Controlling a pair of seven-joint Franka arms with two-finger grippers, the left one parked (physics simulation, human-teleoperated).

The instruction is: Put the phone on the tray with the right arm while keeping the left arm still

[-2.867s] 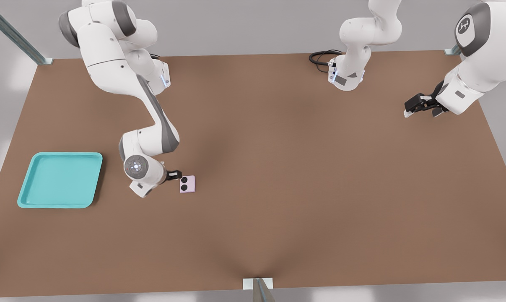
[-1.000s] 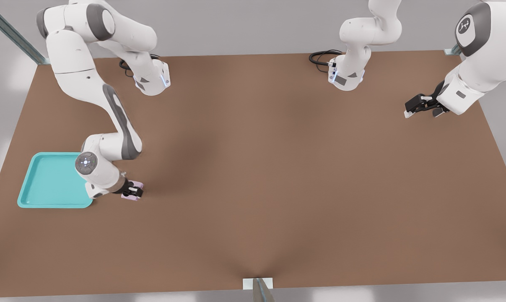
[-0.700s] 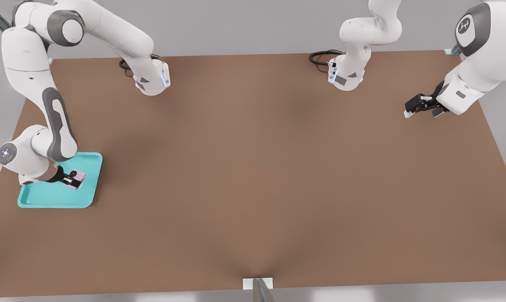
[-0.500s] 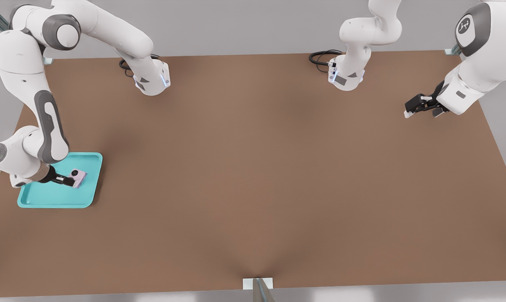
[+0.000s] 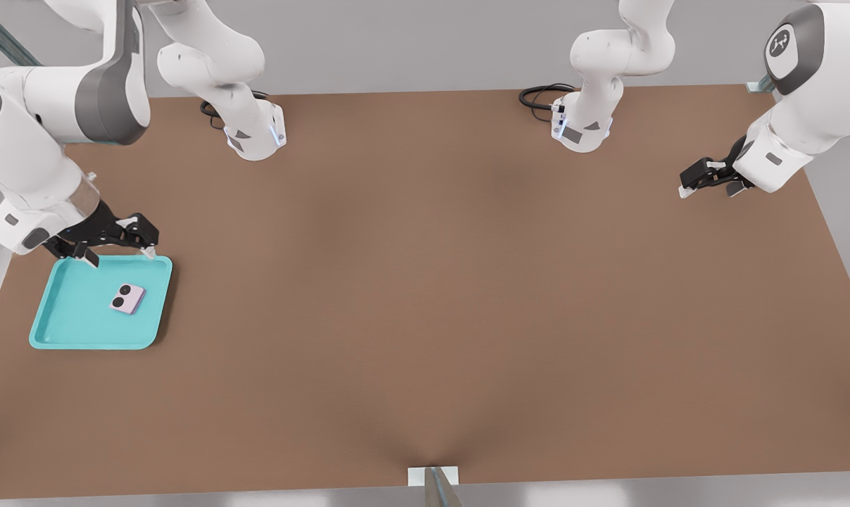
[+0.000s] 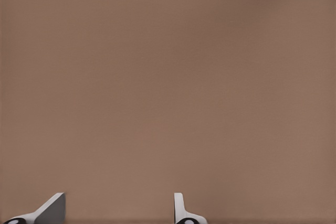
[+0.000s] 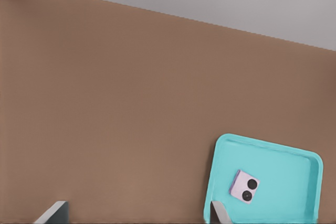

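The pale pink phone lies flat inside the turquoise tray at the front view's left, its two black lenses facing up. It also shows in the right wrist view as the phone on the tray. My gripper hangs open and raised above the tray's far rim, apart from the phone, with nothing between its fingers. Two fingertips show in the right wrist view, spread wide.
The brown table stretches wide to the front view's right of the tray. Two arm bases stand at the far edge, with a black cable beside one. A metal post marks the near edge.
My gripper let go of the phone, which now rests on the tray. The gripper opened and rose up and away toward the tray's far rim.
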